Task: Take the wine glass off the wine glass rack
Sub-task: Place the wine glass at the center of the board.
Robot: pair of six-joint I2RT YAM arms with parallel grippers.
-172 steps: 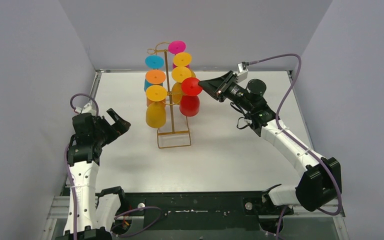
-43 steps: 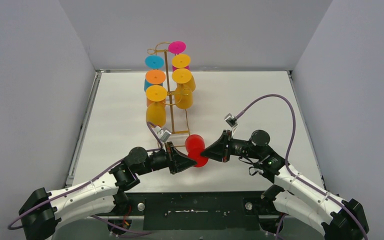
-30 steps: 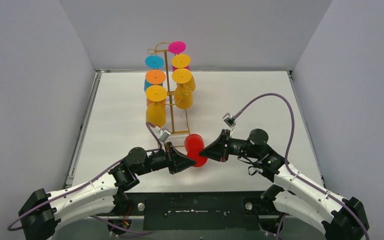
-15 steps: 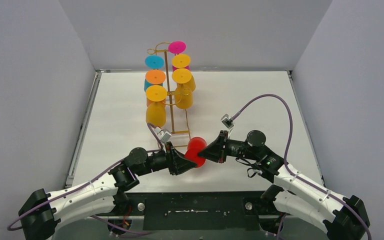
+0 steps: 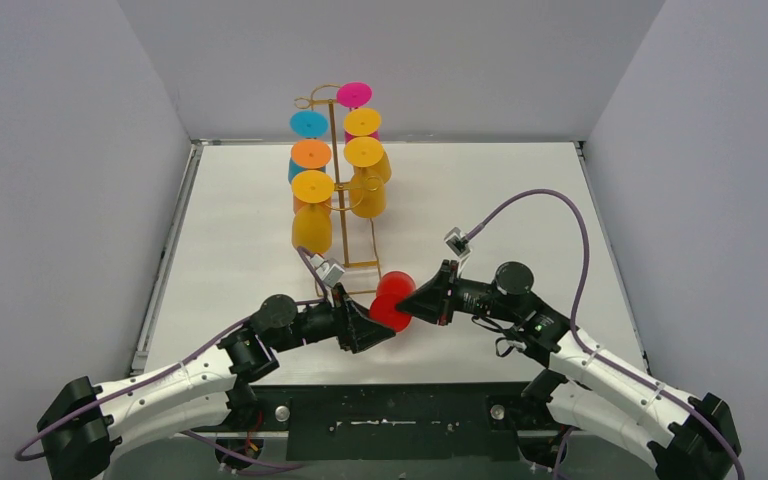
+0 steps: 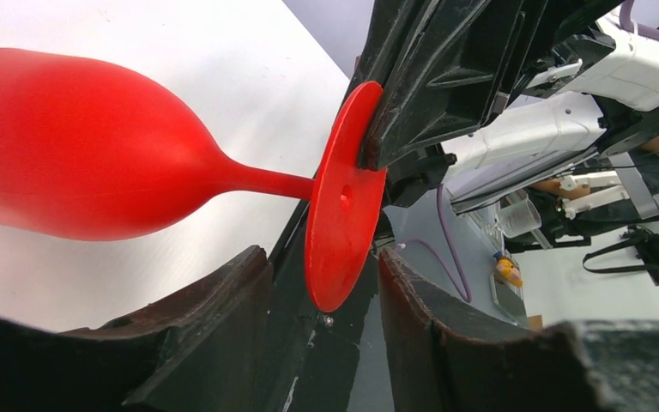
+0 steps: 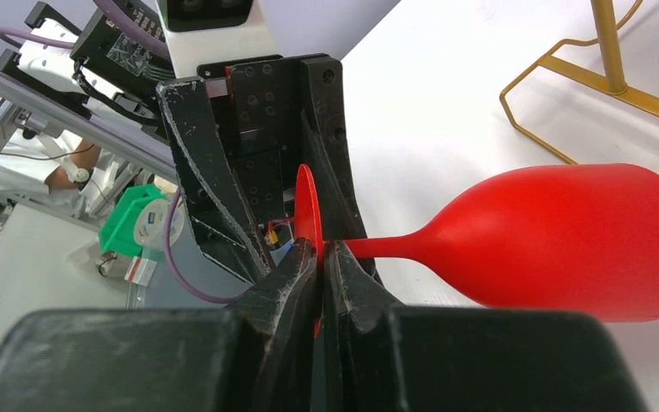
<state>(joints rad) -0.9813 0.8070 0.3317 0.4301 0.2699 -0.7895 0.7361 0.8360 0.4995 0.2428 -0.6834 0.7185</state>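
Observation:
The red wine glass [image 5: 396, 288] is held at a slant, foot up and bowl down, low over the table in front of the wine glass rack [image 5: 334, 190], a gold wire frame with several coloured glasses hanging on it. My right gripper [image 5: 407, 305] is shut on the glass's round foot; the right wrist view shows both fingers [image 7: 300, 275] pinching the foot's edge, with the bowl [image 7: 566, 240] pointing away. My left gripper [image 5: 375, 328] faces it from the other side. It stands open, a jaw on each side of the foot [image 6: 343, 206] with a gap on both sides.
The rack's looped base [image 7: 566, 69] stands just behind the red glass. Yellow, orange, blue and pink glasses [image 5: 312, 228] hang on the rack's arms. White walls close in the table [image 5: 500, 200] on three sides.
My left gripper, shut on the glass's foot a second ago, has opened off it. The right gripper keeps its hold, and the glass has barely shifted.

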